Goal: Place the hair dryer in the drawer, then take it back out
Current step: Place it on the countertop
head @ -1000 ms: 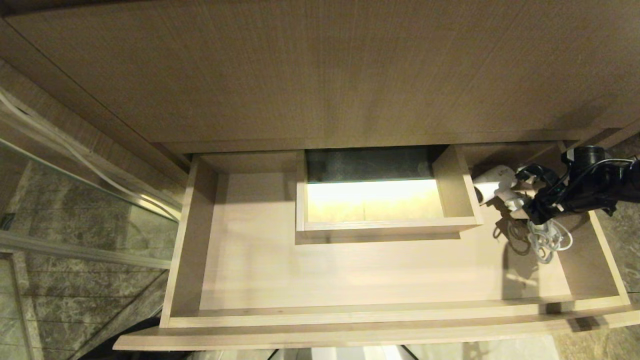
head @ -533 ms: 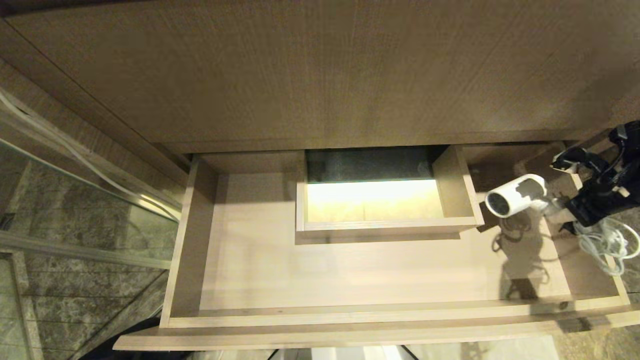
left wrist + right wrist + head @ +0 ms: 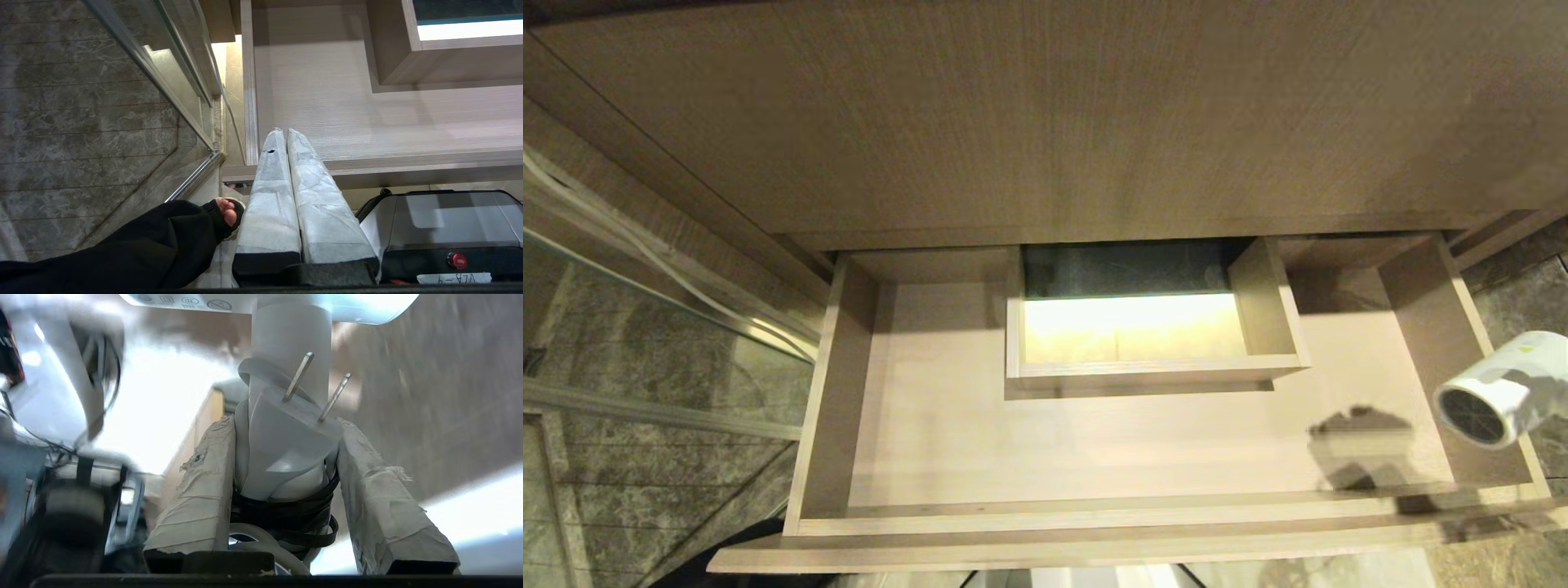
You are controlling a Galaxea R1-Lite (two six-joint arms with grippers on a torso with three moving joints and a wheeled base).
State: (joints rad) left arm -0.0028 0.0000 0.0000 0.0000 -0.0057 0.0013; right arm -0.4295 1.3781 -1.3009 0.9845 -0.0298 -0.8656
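Your right gripper (image 3: 286, 428) is clamped on the hair dryer (image 3: 1499, 390) by its handle, taped fingers (image 3: 196, 490) on either side, with the grey plug (image 3: 288, 445) pinned against the handle between them, prongs sticking out, and black bands wrapped below it. In the head view you only see the dryer's white barrel at the right edge, dark grille facing front-left, held in the air over the right wall of the drawer (image 3: 833, 384); the arm itself is out of that view. The drawer is pulled wide open, its floor bare around the boxed hole (image 3: 1131, 327), which glows yellow inside. Your left gripper (image 3: 286, 134) is parked low by the drawer's front left corner, taped fingers pressed together, nothing between them. A person's black trouser leg and foot (image 3: 226, 212) sit just beside it.
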